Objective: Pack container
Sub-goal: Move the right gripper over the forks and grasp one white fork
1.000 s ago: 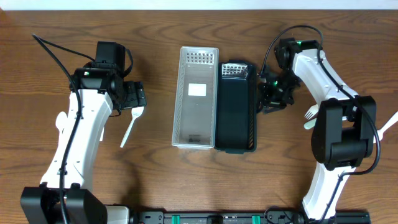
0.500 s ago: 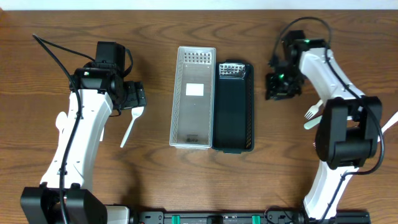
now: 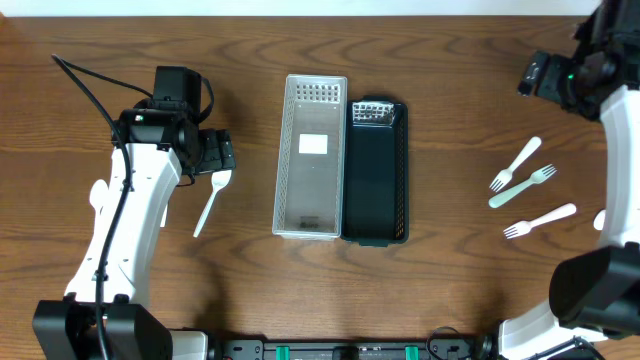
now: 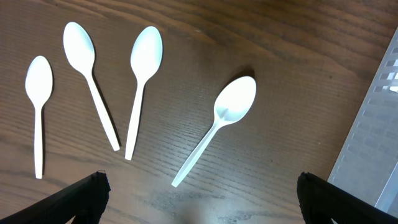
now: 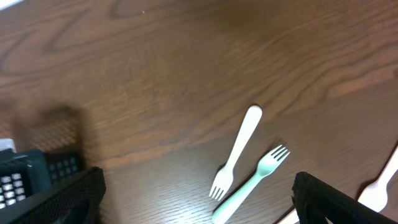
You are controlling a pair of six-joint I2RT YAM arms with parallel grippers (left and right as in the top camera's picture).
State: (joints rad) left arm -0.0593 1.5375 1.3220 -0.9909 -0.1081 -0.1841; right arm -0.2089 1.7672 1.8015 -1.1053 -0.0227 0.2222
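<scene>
Wood-grain table [image 3: 450, 290], dark brown, carries everything. At centre the clear container [image 3: 312, 157] lies with its long axis running away from the robot base; a white patch [image 3: 314, 144] shows on its floor, and its far end is perforated. The black container [image 3: 377, 175] lies parallel and touches its right side, also with a slotted far end. The left gripper [image 3: 222, 155] hovers left of the clear container, near it but not touching, just beside the bowl end of the nearest spoon [image 4: 217, 127]. In the left wrist view its fingers [image 4: 87, 196] sit at the two lower corners of the frame with only bare table and the spoon's handle tip between them: jaws wide, holding nothing. Beyond that spoon lie three more spoons [image 4: 143, 87], all white, bowls pointing away, fanned side by side and not touching; the clear container's edge shows at the right of that view. The right gripper [image 3: 535, 75] is up at the far right corner of the table, well apart from both containers. The right wrist view shows its fingers [image 5: 56, 199] spread to both lower corners, nothing between them: jaws wide, empty. Right of the black container, well apart from it, lie a white fork [image 3: 515, 163], a pale green fork [image 3: 522, 186] just beside it, and a second white fork [image 3: 540, 221] nearer the base.
</scene>
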